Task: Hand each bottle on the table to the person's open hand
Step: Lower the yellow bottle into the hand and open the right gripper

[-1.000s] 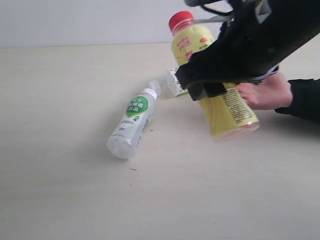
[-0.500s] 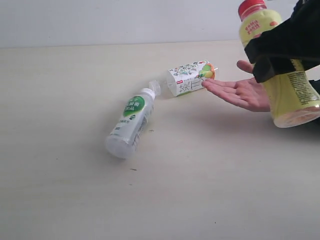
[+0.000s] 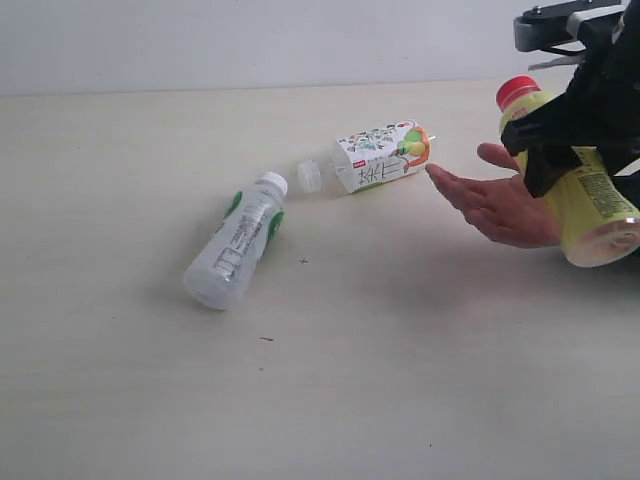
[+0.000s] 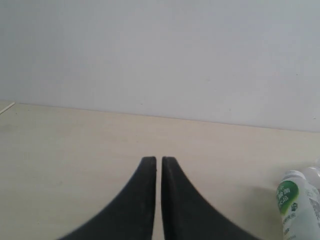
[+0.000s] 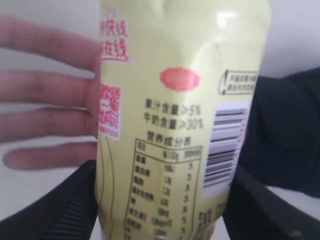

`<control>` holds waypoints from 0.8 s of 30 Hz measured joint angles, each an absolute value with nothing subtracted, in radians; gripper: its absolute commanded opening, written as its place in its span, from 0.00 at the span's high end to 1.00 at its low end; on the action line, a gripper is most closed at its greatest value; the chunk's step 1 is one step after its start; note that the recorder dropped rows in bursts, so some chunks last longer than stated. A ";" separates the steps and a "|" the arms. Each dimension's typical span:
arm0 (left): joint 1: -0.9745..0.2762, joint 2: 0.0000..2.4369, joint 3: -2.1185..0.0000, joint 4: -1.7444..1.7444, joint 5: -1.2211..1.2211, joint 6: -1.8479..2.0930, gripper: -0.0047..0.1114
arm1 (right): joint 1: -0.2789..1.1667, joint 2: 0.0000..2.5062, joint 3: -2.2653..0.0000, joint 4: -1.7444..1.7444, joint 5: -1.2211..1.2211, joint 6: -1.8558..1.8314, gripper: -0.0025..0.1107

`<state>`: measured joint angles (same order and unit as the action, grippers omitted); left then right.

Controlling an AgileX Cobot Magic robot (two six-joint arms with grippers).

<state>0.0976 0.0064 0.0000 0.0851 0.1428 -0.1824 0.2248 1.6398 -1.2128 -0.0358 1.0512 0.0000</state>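
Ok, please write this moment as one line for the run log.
right gripper: shut on yellow bottle, next to open hand | left gripper: shut, empty | table: white bottle, squarish bottle lying | handover: not released

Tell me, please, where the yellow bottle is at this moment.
Exterior view, far right: the yellow bottle is held in the right gripper, just beside the person's open hand.

A yellow bottle (image 3: 585,215) is held tilted above the table (image 3: 150,380), where a white bottle (image 3: 232,245) and a squarish bottle (image 3: 380,157) are laid flat
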 measured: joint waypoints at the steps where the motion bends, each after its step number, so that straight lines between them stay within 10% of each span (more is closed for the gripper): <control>1: 0.098 0.006 0.000 0.085 0.143 -0.182 0.90 | 0.225 1.650 -1.223 -0.023 1.046 -0.005 0.98; 11: 0.098 0.006 0.000 0.085 0.143 -0.182 0.90 | 0.225 1.744 -1.248 0.027 1.021 -0.015 0.96; 24: 0.098 0.006 0.000 0.085 0.143 -0.182 0.90 | 0.225 1.744 -1.248 0.037 1.022 -0.015 0.32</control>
